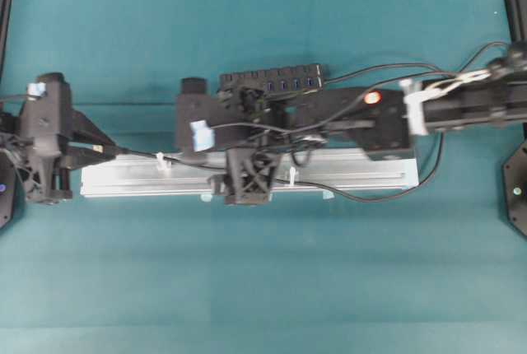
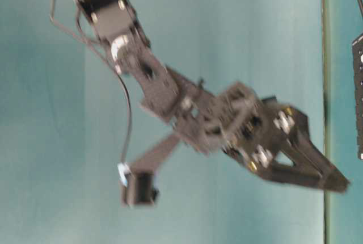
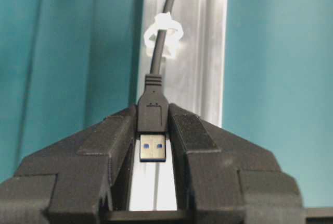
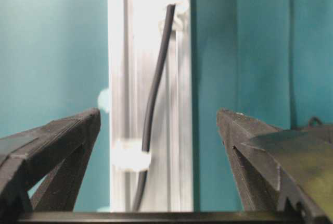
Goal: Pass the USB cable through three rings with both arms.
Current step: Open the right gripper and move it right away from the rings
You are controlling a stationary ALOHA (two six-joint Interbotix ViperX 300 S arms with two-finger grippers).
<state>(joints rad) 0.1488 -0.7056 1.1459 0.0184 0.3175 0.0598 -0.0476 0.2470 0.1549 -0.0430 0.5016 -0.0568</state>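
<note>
In the left wrist view my left gripper [image 3: 153, 130] is shut on the black plug of the USB cable [image 3: 153, 110], metal tip toward the camera. The cord runs away from the plug through a white ring [image 3: 162, 35] on the silver rail [image 3: 203, 52]. Overhead, the left gripper [image 1: 109, 150] sits just off the rail's left end. My right gripper [image 4: 158, 114] stands open over the rail, one finger on each side, touching nothing. Below it the cable [image 4: 156, 78] runs past a near ring [image 4: 130, 156] and a far ring [image 4: 176, 0]. Overhead, the right gripper [image 1: 240, 169] hangs above mid-rail.
A black hub strip [image 1: 272, 81] with blue sockets lies behind the rail [image 1: 362, 174], under the right arm. Loose black cords loop around the rail's right end [image 1: 428, 165]. The table-level view shows only a blurred black arm [image 2: 227, 119] over teal cloth.
</note>
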